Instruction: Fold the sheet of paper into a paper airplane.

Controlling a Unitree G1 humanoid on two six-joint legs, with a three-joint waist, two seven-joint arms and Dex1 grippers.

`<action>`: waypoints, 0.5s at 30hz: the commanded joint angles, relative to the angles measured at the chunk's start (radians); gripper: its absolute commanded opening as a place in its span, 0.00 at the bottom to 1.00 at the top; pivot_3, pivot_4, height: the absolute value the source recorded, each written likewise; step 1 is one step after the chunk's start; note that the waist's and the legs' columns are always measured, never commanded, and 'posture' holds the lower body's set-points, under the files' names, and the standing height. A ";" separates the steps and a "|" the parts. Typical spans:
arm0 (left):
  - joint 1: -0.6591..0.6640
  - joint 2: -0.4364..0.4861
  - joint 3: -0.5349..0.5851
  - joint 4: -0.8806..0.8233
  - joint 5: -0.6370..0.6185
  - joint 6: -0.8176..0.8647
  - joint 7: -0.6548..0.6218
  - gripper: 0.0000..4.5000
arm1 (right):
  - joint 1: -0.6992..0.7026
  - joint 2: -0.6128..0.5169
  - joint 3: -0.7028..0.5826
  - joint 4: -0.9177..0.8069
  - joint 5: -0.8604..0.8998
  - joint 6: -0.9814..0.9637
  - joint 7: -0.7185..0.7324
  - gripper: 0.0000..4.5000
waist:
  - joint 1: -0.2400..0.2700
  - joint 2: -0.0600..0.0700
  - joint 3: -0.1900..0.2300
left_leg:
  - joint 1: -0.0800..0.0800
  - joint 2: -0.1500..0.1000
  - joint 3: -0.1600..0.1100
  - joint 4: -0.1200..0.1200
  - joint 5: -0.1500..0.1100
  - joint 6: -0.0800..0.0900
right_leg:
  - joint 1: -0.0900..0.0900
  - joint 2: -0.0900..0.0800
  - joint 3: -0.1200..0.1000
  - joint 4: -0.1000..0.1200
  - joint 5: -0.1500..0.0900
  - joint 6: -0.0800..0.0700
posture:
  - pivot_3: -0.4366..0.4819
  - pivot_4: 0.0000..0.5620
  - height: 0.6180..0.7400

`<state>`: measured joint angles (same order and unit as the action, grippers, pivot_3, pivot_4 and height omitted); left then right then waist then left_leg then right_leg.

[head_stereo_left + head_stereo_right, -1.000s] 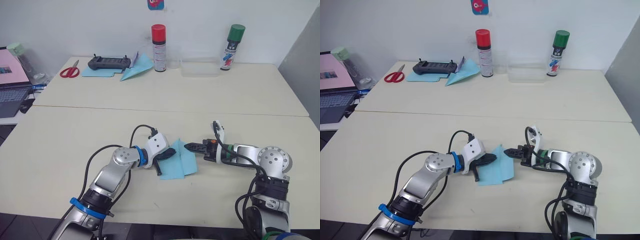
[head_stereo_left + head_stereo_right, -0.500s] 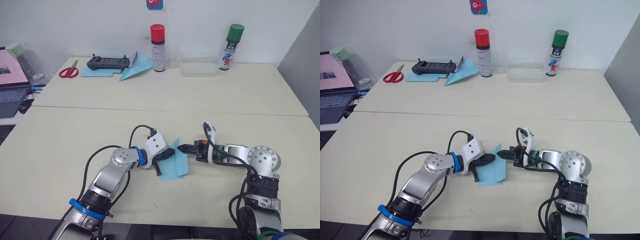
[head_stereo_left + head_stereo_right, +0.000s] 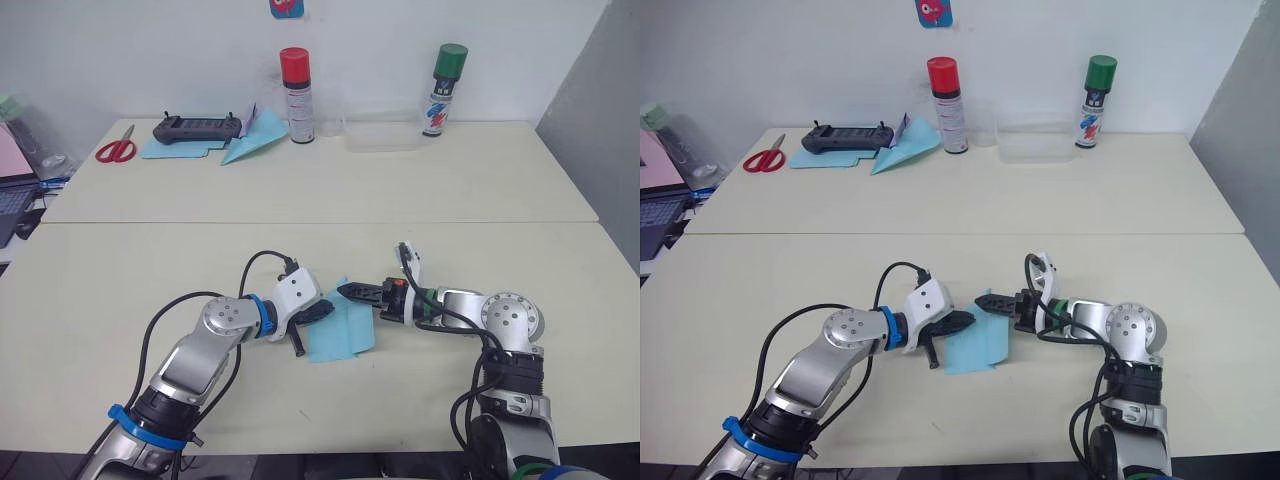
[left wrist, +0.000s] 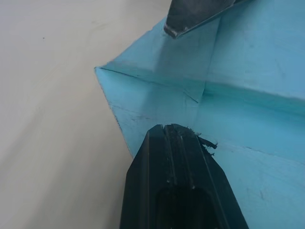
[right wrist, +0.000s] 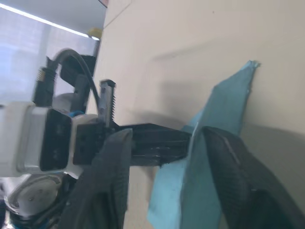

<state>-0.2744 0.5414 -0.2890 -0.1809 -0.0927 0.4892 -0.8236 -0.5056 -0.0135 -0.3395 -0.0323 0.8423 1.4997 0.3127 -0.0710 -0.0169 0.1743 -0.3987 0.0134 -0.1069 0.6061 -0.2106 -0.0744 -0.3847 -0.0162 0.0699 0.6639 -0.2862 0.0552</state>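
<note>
Midway through the folding: the sheet of paper [image 3: 338,332] lies on the near tabletop [image 3: 520,250] with a flap turned over, far from a finished plane. The left gripper [image 3: 312,313] pins its left edge, fingers together; the right gripper [image 3: 349,292], fingers apart, straddles the raised flap.

The table [image 3: 480,190] is overlooked from the head; the paper [image 4: 248,95] (shared) is viewed close from each wrist.

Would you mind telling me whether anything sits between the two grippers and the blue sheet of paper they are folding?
Nothing visible does: the left gripper and the right gripper both already touch the sheet of paper.
</note>
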 commanded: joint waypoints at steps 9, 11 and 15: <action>0.027 0.003 -0.024 0.072 0.023 0.033 0.013 0.00 | -0.040 0.047 -0.097 -0.001 0.064 0.093 -0.039 0.50 | 0.001 0.000 0.000 | 0.000 0.000 0.000 0.000 0.000 0.000 | 0.000 0.000 0.000 0.000 0.000 0.000 | 0.48 0.27 1.00; 0.027 0.004 -0.024 0.072 0.023 0.033 0.013 0.00 | -0.038 0.050 -0.096 0.000 0.061 0.092 -0.041 0.50 | 0.001 0.000 0.000 | 0.000 0.000 0.000 0.000 0.000 0.000 | 0.000 0.000 0.000 0.000 0.000 0.000 | 0.48 0.27 1.00; 0.025 0.003 -0.024 0.072 0.024 0.035 0.015 0.00 | -0.032 0.059 -0.091 0.000 0.058 0.089 -0.043 0.30 | 0.001 0.000 0.000 | 0.000 0.000 0.000 0.000 0.000 0.000 | 0.000 0.000 0.000 0.000 0.000 0.000 | 0.48 0.27 1.00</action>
<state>-0.2768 0.5365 -0.2889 -0.1781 -0.0940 0.4891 -0.8180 -0.5328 0.0377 -0.4269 -0.0231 0.8856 1.5874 0.2660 -0.0699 -0.0166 0.1741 -0.3986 0.0132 -0.1069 0.6062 -0.2106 -0.0744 -0.3846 -0.0163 0.0700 0.6639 -0.2861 0.0551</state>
